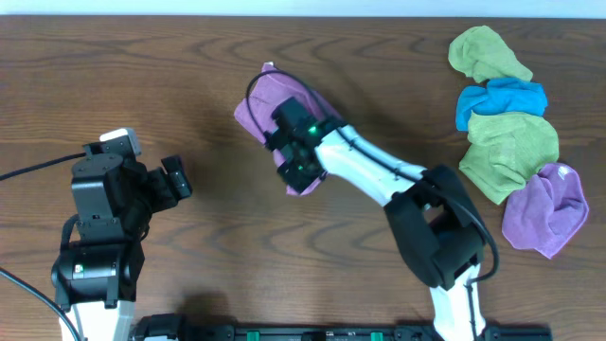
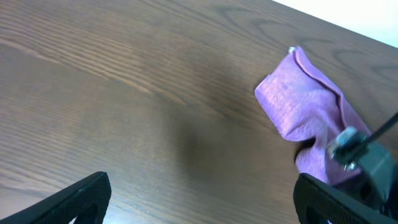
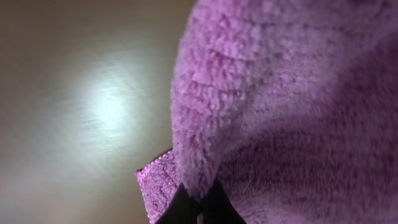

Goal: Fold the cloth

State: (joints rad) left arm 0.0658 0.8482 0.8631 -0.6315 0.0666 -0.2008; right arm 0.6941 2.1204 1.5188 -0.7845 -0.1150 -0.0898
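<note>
cloth: mauve cloth (image 1: 273, 95) bunched on the desk (image 1: 123, 66), centre-back, near part hidden under the right arm's wrist
right gripper: right gripper (image 3: 199, 210) closed tight, pinching a fold at the cloth's edge
left gripper: left gripper (image 2: 202, 186) spread wide, holding nothing, over bare desk well left of the cloth
spare cloths: green cloth (image 1: 486, 52), blue cloth (image 1: 502, 99), second green cloth (image 1: 509, 152), lavender cloth (image 1: 547, 210), heaped touching one another at the desk's right side, well apart from the cloth
overhead only: the spare heap and both arms; the pinch itself is covered by the wrist
right wrist only: the pinch close up, fluffy pile, desk blurred behind
left wrist and overhead: small white tag (image 2: 291, 50) at the cloth's far corner
</note>
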